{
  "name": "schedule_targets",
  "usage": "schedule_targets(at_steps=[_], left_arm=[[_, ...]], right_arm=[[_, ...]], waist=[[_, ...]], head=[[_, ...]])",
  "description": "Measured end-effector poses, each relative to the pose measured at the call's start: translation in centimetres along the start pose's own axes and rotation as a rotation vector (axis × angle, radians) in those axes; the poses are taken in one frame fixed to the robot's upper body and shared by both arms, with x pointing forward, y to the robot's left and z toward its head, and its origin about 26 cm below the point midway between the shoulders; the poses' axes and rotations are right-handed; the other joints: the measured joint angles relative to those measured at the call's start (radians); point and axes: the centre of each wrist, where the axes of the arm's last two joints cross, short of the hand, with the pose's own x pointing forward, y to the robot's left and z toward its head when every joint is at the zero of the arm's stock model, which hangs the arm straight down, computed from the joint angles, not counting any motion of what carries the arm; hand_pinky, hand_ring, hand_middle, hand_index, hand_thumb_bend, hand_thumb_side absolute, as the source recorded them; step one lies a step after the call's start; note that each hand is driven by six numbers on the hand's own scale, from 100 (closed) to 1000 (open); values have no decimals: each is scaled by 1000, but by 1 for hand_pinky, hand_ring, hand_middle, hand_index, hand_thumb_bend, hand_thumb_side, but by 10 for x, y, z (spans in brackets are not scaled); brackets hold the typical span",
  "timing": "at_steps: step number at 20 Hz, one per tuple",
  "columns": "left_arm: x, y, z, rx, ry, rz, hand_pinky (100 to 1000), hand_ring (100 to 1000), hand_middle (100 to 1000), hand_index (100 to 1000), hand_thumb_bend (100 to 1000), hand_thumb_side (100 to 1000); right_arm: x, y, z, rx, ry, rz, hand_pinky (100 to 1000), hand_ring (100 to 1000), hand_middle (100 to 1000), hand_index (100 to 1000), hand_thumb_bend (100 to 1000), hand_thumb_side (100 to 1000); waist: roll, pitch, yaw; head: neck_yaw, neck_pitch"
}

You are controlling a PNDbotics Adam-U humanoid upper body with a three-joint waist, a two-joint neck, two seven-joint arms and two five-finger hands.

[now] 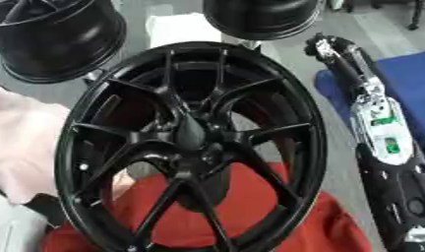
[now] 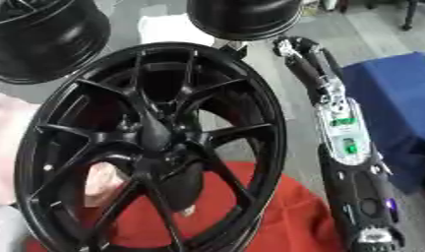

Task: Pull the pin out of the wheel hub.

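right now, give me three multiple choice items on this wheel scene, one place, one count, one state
1. Where is the red cloth?
A. under the near edge of the big wheel
B. draped over the far wheels
C. on the blue surface

2. How many black wheels show?
A. one
B. two
C. three

3. How does the robot's right arm stand to the big wheel?
A. reaching through its spokes
B. stretched along its right side, apart from it
C. resting on its hub

Key: 1 A, the red cloth lies below the big wheel. 2 C, two more wheels stand behind it. 3 B, floor shows between the right arm and the rim.
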Motion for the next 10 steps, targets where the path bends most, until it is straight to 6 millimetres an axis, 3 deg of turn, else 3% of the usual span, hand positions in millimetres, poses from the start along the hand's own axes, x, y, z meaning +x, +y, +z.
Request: schedule_targets(at_steps=[3,5,7,8,9,10], left_arm=[[-28,-8,8,57,46,43,604,463,267,394,273,117],[-43,-26,11,69,70,66,605,465,273,401,272,127],[-58,-47,13,69,99,87,623,488,325,459,303,196],[-65,-60,15,67,116,99,652,527,405,539,325,242],[-72,-71,17,65,133,109,700,608,548,680,393,372],[-79,-83,20,63,150,119,737,687,645,757,477,477]], right_arm=[[5,-2,-2,-18,-26,-10,948,796,631,677,100,602],[9,-3,-3,-29,-40,-15,948,795,631,676,100,600],[10,-3,-3,-36,-44,-18,947,794,630,676,100,600],[10,-3,-3,-38,-46,-20,947,794,630,676,100,599],[11,-3,-3,-38,-49,-23,947,794,630,676,100,599],[12,-3,-3,-39,-51,-24,947,793,629,676,100,599]], waist=[[-6,3,2],[-11,7,2],[-15,8,-1],[-15,8,-3],[-15,8,-6],[-15,8,-9]], head=[[-1,-8],[0,-10],[1,-16],[3,-16],[5,-17],[7,-17]])
